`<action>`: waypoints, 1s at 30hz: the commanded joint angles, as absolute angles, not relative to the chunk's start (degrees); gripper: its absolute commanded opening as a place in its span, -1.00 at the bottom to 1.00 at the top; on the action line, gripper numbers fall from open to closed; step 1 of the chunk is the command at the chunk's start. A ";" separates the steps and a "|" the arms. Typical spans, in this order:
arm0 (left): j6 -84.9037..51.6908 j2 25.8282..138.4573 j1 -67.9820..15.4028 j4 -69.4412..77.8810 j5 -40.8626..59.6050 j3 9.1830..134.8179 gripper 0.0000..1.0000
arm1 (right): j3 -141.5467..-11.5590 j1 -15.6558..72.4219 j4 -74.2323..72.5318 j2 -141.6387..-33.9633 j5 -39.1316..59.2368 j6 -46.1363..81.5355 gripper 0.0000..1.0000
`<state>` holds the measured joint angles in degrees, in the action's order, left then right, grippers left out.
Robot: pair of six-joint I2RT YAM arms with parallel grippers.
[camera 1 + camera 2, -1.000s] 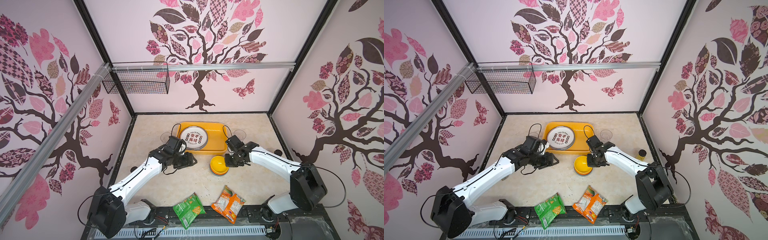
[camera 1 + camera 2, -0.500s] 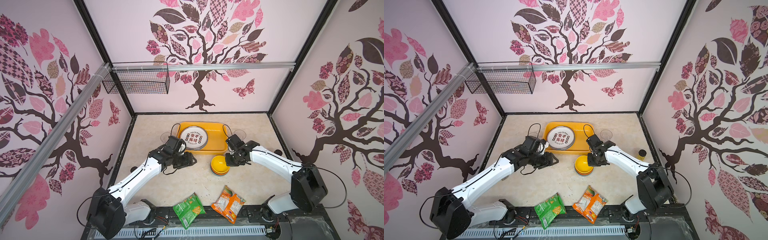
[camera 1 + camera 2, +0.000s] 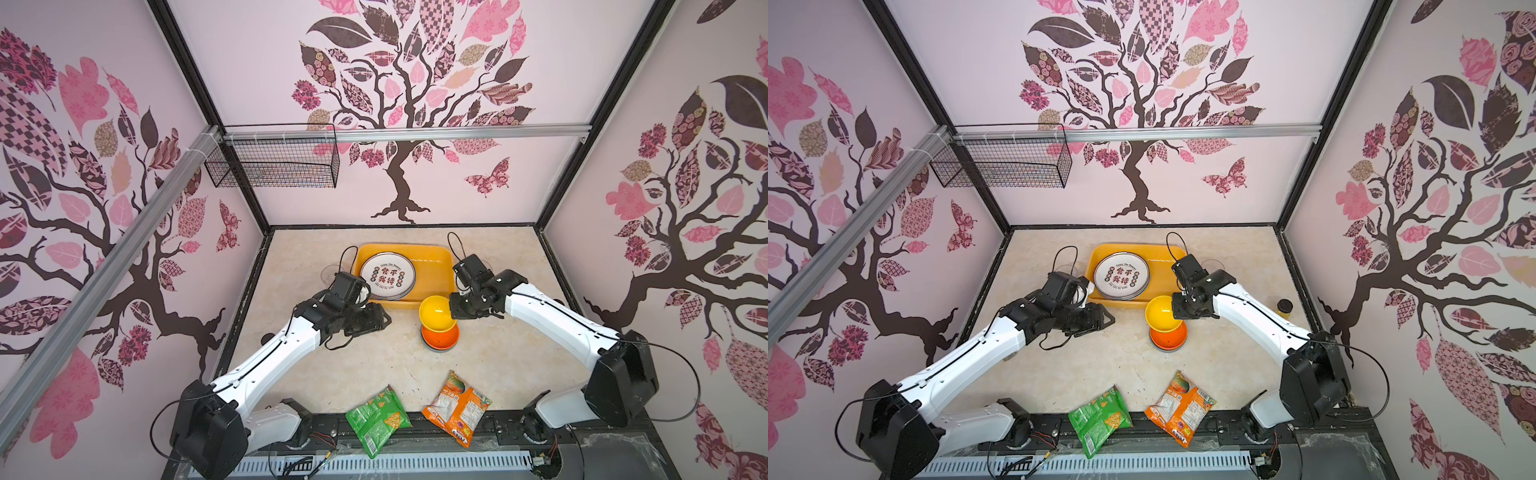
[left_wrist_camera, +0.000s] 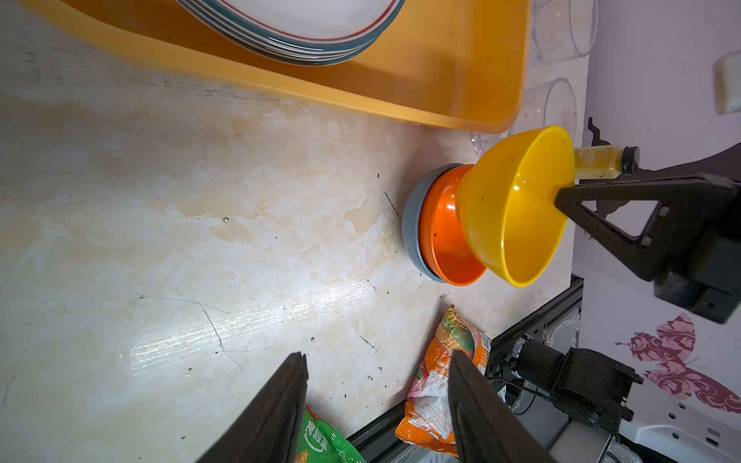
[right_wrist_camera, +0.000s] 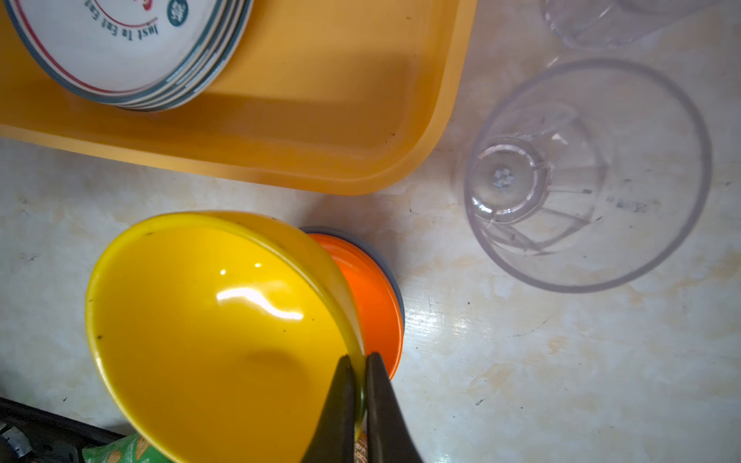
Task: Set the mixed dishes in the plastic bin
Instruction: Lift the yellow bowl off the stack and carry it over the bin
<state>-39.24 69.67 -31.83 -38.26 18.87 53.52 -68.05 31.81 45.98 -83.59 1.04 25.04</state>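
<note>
Over marbled beige tabletop [image 3: 374, 365], tree-patterned pink walls [image 3: 457, 187], right pincer [image 5: 359, 362] clamping yellow bowl [image 5: 208, 320] rim, left pincer [image 4: 377, 356] parted, empty

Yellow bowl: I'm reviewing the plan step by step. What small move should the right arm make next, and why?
Probably raise the yellow bowl and swing it toward the bin. The right gripper is shut on its rim, it hangs tilted over the orange bowl, and the bin has bare floor beside the plates.
</note>
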 commanded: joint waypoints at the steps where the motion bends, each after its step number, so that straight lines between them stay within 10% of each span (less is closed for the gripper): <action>1: -39.42 68.96 -31.00 -38.68 17.31 54.88 0.19 | -72.50 31.92 47.37 -83.55 -0.04 23.95 -1.00; 30: -38.89 70.33 -24.26 -37.56 20.97 58.54 0.23 | -99.92 23.22 44.61 -110.59 -2.31 25.94 -1.00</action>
